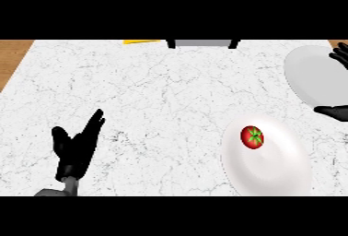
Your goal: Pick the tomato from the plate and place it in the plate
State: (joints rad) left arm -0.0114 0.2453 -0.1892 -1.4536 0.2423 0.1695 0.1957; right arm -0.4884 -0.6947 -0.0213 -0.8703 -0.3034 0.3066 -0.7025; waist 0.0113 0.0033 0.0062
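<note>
A red tomato [252, 137] with a green stem star lies in the upper left part of a white plate [272, 173] at the lower right of the marble counter. A second, greyer plate [314, 76] holds nothing and sits at the upper right, cut by the view's edge. My right hand [332, 111] shows only at the right edge: dark fingers [340, 55] by the grey plate's top and the thumb below that plate, spread apart and holding nothing, right of and above the tomato. My left hand [77, 146] rests open at the lower left, fingers up, far from both plates.
A yellow object [141, 41] and a grey block with black sides [202, 43] sit at the counter's far edge. A wooden strip [12, 57] borders the marble on the left. Bare marble lies between my left hand and the plates.
</note>
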